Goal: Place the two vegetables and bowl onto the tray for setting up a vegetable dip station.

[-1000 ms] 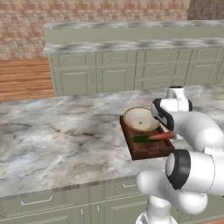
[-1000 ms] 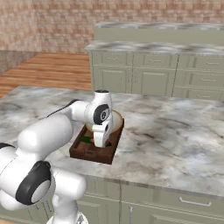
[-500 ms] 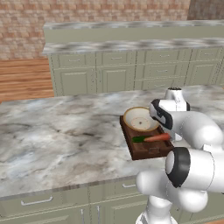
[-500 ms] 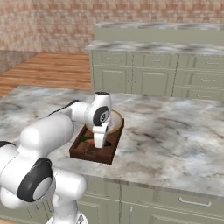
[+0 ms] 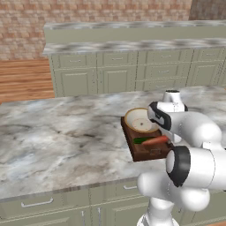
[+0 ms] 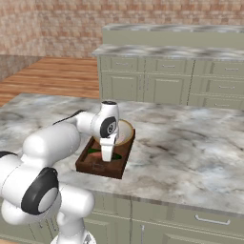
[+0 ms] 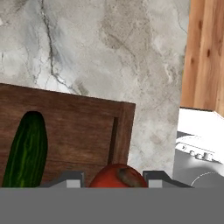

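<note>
Carrot (image 7: 117,176) sits between the gripper's (image 7: 114,178) narrowed fingertips, low over the tray (image 5: 140,153), beside the cucumber (image 7: 27,151) and near the bowl (image 5: 137,121). It looks stiff, light and smooth; a mid-length grip should limit rolling.

Marble counter (image 5: 53,132), green cabinets (image 5: 119,79), brick wall (image 5: 88,13)

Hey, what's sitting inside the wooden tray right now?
The tray holds the bowl at its far end, with the cucumber lying nearer and the carrot still held in the gripper above the tray. The arm hides part of the tray's right side, so that area can't be checked.
</note>
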